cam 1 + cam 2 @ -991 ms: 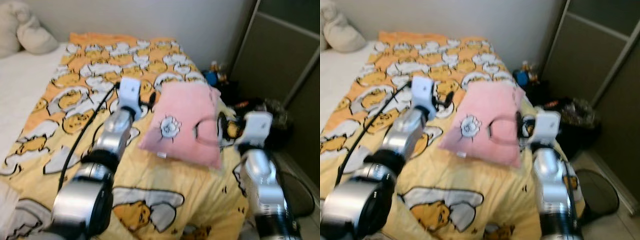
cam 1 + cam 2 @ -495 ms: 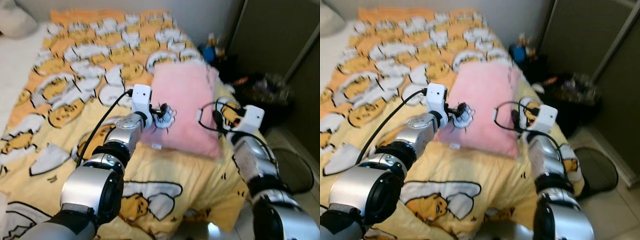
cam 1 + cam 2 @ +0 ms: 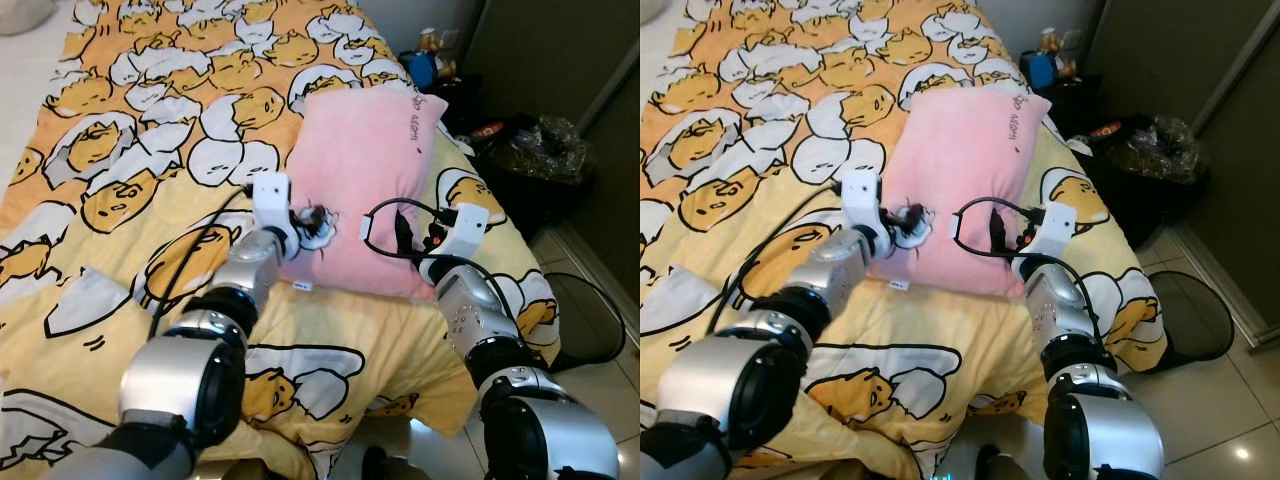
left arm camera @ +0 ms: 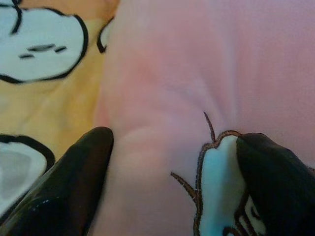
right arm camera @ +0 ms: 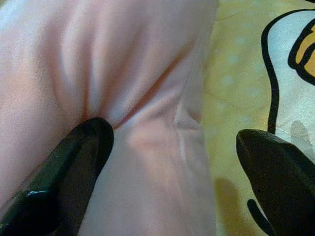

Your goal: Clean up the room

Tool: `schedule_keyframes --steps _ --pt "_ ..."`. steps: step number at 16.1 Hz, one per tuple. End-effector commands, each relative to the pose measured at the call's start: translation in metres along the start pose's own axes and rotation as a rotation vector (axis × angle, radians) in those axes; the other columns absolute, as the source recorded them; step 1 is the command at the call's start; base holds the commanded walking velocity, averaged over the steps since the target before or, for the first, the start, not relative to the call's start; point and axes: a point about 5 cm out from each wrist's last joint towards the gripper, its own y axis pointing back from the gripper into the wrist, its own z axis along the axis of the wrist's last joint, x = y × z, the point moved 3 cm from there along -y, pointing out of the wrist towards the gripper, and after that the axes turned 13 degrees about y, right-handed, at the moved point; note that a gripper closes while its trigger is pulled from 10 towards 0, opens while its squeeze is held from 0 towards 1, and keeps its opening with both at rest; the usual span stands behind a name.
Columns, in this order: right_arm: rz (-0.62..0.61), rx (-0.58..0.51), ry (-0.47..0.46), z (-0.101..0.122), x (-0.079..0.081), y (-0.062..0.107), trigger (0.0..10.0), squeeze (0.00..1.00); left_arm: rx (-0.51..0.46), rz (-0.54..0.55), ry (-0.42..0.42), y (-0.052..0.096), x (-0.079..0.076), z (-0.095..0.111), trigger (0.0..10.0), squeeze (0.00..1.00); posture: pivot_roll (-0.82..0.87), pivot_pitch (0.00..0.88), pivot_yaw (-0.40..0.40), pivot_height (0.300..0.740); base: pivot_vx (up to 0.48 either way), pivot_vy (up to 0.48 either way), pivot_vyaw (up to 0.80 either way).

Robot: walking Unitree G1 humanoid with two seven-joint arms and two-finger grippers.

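Note:
A pink pillow (image 3: 365, 160) with a small white embroidered patch lies on the bed's yellow egg-print blanket (image 3: 120, 180), near the bed's right edge. My left gripper (image 3: 314, 222) rests on the pillow's near-left part. In the left wrist view its fingers (image 4: 64, 182) stand apart, one on plain pink fabric, the other on the white patch (image 4: 216, 187). My right gripper (image 3: 400, 234) is at the pillow's near-right edge, open. There one finger (image 5: 69, 172) presses a dent into the pillow (image 5: 123, 73), and the other hangs over the blanket (image 5: 236, 73).
The bed's right edge drops to a tiled floor (image 3: 600, 330). A dark bin with clutter (image 3: 535, 160) and a low stand with a blue toy (image 3: 425, 65) stand beside the bed. A dark round mesh object (image 3: 1200, 320) lies on the floor. Dark wardrobe doors rise at right.
The camera has tilted down and closer. My left gripper moved from the blanket onto the pillow's white patch. My right gripper closed in on the pillow's right edge.

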Motion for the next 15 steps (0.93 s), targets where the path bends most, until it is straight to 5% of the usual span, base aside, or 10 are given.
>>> schedule_keyframes --steps 1,4,6,8,12,15 --pt "-0.025 -0.013 0.095 0.003 -0.007 0.003 10.0 0.00 0.022 0.006 -0.035 0.001 -0.001 -0.009 10.0 0.00 -0.07 0.310 0.001 0.736 0.000 0.000 0.00" --pt "-0.062 -0.087 0.270 0.018 -0.018 0.009 10.0 0.00 -0.074 -0.008 -0.113 0.000 -0.003 0.013 10.0 0.00 -0.07 0.312 -0.005 0.736 0.000 0.000 0.00" --pt "-0.080 -0.206 0.435 0.032 -0.016 0.026 10.0 0.00 -0.242 -0.018 -0.117 0.003 0.001 0.051 10.0 0.00 -0.08 0.307 -0.013 0.736 0.000 0.000 0.00" --pt "-0.084 -0.259 0.423 0.036 -0.012 0.035 10.0 0.00 -0.306 -0.017 -0.116 0.007 0.007 0.066 10.0 0.00 -0.09 0.306 -0.016 0.736 0.000 0.000 0.00" --pt "-0.077 -0.268 0.275 0.038 -0.003 0.027 10.0 0.00 -0.320 0.042 -0.050 0.010 0.027 0.078 10.0 0.00 -0.07 0.297 -0.022 0.736 0.000 0.000 0.00" --pt "-0.054 -0.126 -0.075 0.023 -0.002 0.004 10.0 0.00 -0.175 -0.001 0.132 0.004 0.023 0.048 10.0 0.00 -0.09 0.295 -0.025 0.736 0.000 0.000 0.00"
